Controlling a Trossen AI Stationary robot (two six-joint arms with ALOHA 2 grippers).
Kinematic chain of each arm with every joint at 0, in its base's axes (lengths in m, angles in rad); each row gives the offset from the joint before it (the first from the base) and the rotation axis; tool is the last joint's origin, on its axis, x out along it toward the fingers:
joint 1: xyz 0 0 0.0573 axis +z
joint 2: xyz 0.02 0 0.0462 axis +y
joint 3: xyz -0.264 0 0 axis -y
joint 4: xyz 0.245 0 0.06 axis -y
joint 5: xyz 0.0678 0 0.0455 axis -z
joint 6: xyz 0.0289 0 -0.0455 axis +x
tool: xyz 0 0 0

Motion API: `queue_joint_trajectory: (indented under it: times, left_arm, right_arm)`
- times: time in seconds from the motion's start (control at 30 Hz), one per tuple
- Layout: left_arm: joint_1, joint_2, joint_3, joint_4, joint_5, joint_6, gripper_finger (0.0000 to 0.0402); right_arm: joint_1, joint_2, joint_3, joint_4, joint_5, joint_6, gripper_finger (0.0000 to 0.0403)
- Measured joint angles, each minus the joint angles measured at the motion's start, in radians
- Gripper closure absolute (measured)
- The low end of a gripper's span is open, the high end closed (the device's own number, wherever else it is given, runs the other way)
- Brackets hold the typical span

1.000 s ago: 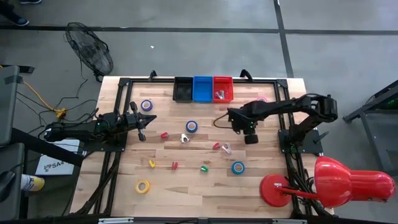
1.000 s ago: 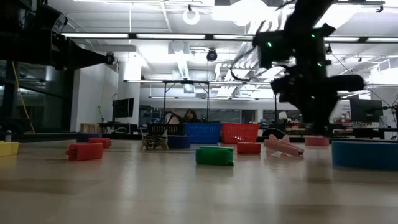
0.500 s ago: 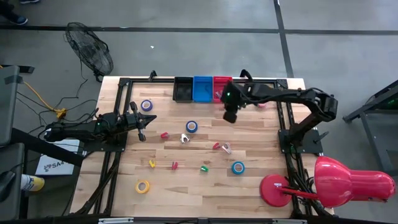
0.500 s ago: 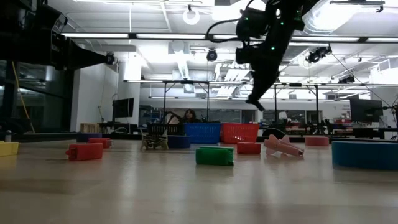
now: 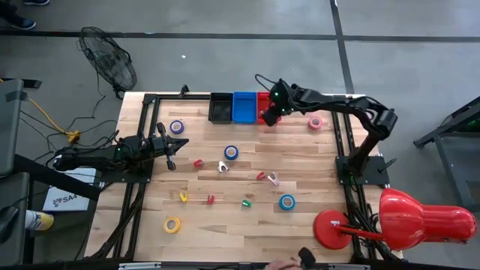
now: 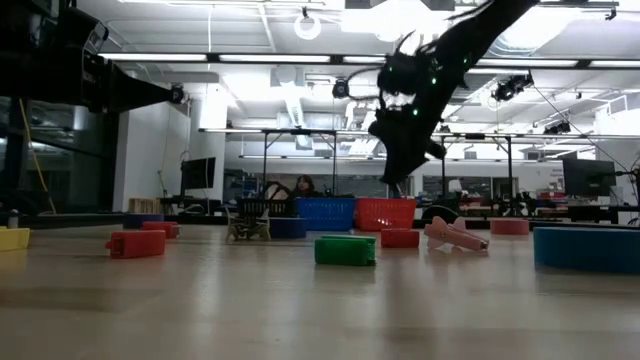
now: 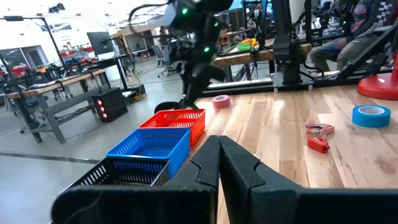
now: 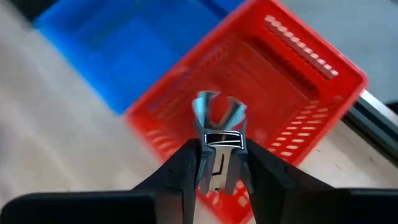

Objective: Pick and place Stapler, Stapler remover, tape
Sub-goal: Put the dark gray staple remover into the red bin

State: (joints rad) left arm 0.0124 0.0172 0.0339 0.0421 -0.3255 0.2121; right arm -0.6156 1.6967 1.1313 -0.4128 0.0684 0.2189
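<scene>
My right gripper hangs over the red basket at the table's far edge, shut on a silver and black staple remover. The low view shows the right gripper well above the table. My left gripper waits shut over the table's left side, and the left wrist view shows its fingertips together. On the table lie small staplers, red, green and yellow, two more staple removers, and tape rolls, blue, yellow and pink. My right gripper pinches the staple remover by its black body between the two fingers, coming from above. The remover's silver claws stick out past the fingertips toward the red basket. It is lifted clear of the basket and the table.
A black basket and a blue basket stand next to the red one along the far edge. A purple tape roll lies near the left arm. A red lamp stands at the near right corner. The table's near middle is bare wood.
My right gripper has swung from above the table's middle right toward the far edge and leftward, ending over the red basket, and has turned as it went. The left arm has kept still.
</scene>
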Motion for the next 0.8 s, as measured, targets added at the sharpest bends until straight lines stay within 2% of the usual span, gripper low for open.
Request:
queue_joint_trajectory:
  times: [0.33, 0.67, 0.8]
  left_arm:
    - [0.000, 0.000, 0.000, 0.000, 0.000, 0.000, 0.0399]
    - [0.000, 0.000, 0.000, 0.000, 0.000, 0.000, 0.0399]
    - [0.000, 0.000, 0.000, 0.000, 0.000, 0.000, 0.0399]
  right_arm:
    - [-0.052, 0.054, 0.000, 0.052, -0.076, 0.062, 0.0296]
    - [-0.052, 0.060, 0.000, 0.041, -0.062, 0.095, 0.0284]
    - [-0.052, 0.060, 0.000, 0.040, -0.050, 0.125, 0.0267]
